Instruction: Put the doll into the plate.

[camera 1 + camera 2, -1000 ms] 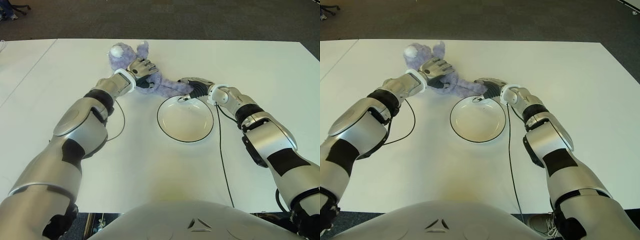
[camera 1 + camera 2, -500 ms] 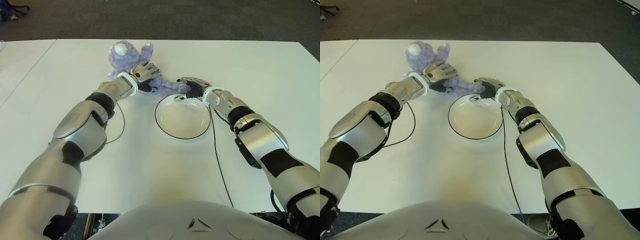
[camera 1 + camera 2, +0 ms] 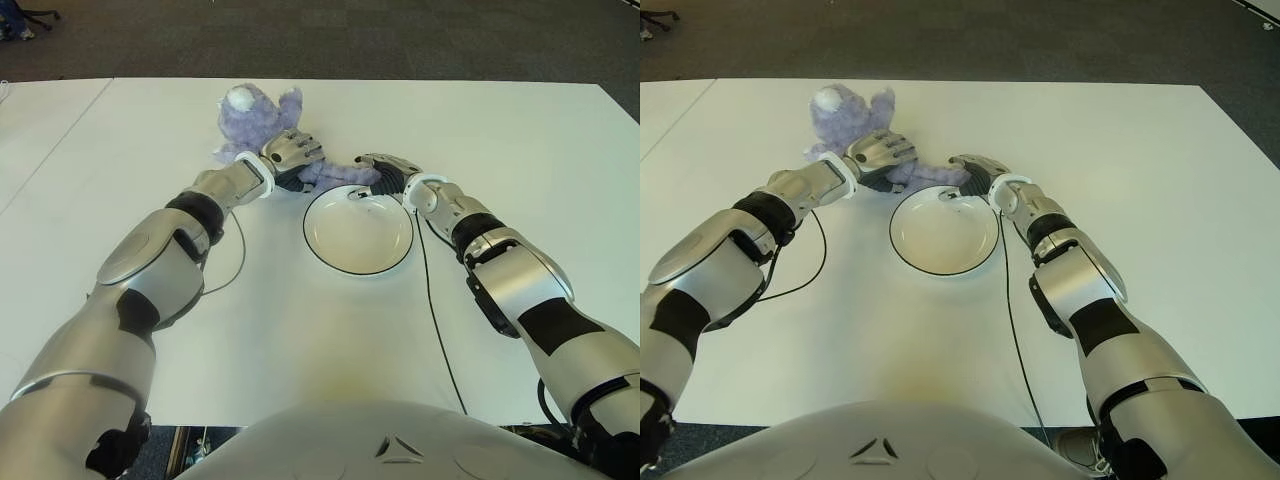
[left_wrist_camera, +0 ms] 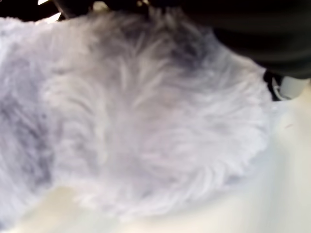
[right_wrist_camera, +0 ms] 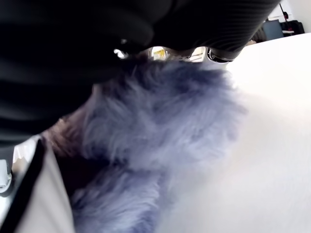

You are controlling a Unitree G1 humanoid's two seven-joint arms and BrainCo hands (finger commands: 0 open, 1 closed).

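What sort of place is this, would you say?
Probably a lab or office test room: a plain white table on dark carpet, with only a purple doll and a white plate laid out.

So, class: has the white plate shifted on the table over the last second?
Yes. The plate has slid toward the robot's left and slightly away from it, judged against the table's far edge, ending closer under the doll.

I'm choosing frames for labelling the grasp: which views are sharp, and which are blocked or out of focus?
Both eye views are evenly lit and sharp on the doll, plate and both hands. The left wrist view is filled with soft, out-of-focus fur; the right wrist view is half blocked by the dark, blurred right hand.
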